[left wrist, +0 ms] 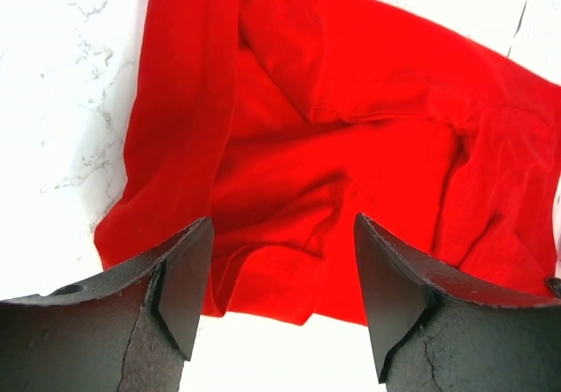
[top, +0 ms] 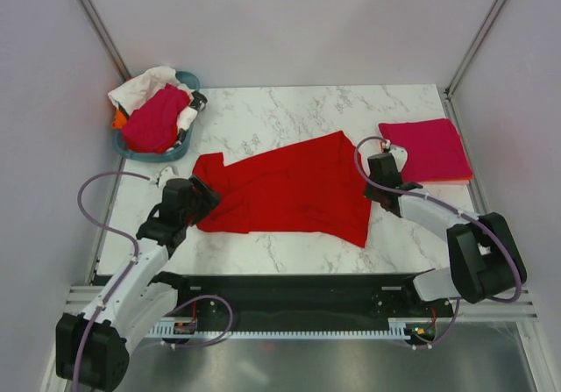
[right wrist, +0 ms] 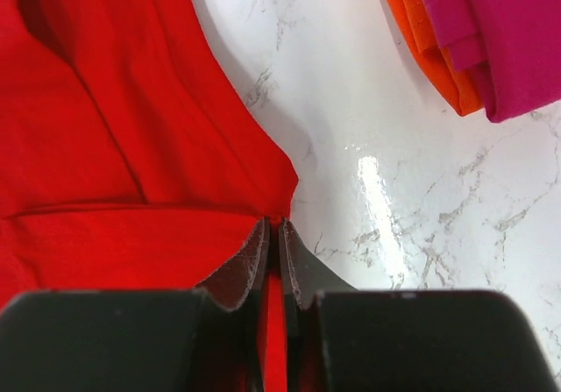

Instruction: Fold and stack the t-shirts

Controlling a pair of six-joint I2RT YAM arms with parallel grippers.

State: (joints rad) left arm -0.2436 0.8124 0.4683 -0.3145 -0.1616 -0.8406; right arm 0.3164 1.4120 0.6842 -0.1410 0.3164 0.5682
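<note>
Presently the teal tub in the far left corner is holding a magenta t-shirt and a white t-shirt; the right pincer is clamping the red t-shirt, the left pincer gaping empty.

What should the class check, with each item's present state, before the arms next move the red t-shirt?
1. Right end effector pinches the edge of the bright red cloth t-shirt: ok.
2. Left end effector grips that shirt: not ok, open above it.
3. Red shirt lies smooth: not ok, creased.
4. Folded magenta-pink cloth shirt atop orange cloth shirt, apart from the red one: ok.
5. Number of layers pinched: cannot tell.
</note>
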